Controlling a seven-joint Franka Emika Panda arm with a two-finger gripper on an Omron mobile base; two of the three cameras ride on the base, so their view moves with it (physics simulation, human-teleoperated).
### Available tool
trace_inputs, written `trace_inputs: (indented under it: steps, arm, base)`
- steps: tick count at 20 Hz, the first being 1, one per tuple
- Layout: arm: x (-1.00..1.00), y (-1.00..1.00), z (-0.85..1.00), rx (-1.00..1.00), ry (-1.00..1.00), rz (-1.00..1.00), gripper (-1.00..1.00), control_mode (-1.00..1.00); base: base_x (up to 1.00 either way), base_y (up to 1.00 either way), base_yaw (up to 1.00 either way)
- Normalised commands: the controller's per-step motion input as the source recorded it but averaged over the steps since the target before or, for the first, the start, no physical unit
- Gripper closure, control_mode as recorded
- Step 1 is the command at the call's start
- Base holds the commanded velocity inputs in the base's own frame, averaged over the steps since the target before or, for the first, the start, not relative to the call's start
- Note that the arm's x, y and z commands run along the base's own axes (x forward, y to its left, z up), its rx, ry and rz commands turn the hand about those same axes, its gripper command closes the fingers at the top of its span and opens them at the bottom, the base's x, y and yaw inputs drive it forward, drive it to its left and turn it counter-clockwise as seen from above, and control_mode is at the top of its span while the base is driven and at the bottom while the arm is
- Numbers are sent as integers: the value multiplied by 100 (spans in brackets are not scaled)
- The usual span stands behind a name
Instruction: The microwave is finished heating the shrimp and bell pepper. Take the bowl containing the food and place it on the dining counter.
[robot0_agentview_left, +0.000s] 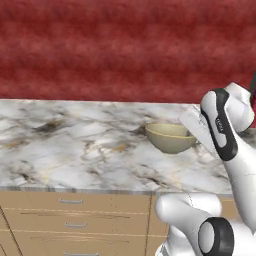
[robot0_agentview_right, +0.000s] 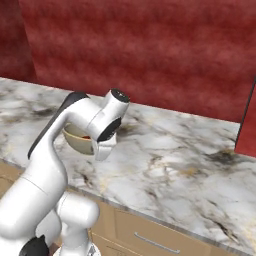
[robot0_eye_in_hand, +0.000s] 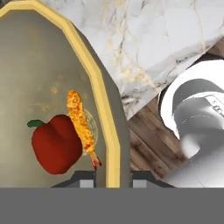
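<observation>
Where the white-grey veined marble table (robot0_agentview_left: 75, 145) meets a dark red wall (robot0_agentview_left: 125, 45), the round beige ceramic bowl (robot0_agentview_left: 170, 137) is held up over the counter above tan wood drawers (robot0_agentview_left: 75, 215). Tool (robot0_eye_in_hand: 113, 177) pinches its yellowish rim; glossy red bell pepper (robot0_eye_in_hand: 57, 144) and orange shrimp (robot0_eye_in_hand: 81, 124) touch inside.

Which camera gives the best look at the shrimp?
The hand view: the shrimp lies in plain sight inside the bowl, against the pepper. The left base view shows the bowl from outside; the right base view has it mostly behind the arm.
</observation>
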Motion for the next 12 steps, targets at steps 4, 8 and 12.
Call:
trace_inputs:
  steps: [4, 8, 12]
  arm:
    - [100, 0, -71, -8, 0, -7, 100, -100]
    - [100, 0, -61, -3, -3, -9, 100, -100]
    - [100, 0, -54, -7, -5, -9, 100, -100]
  base:
    - [0, 0, 0]
    - [0, 0, 0]
    - [0, 0, 0]
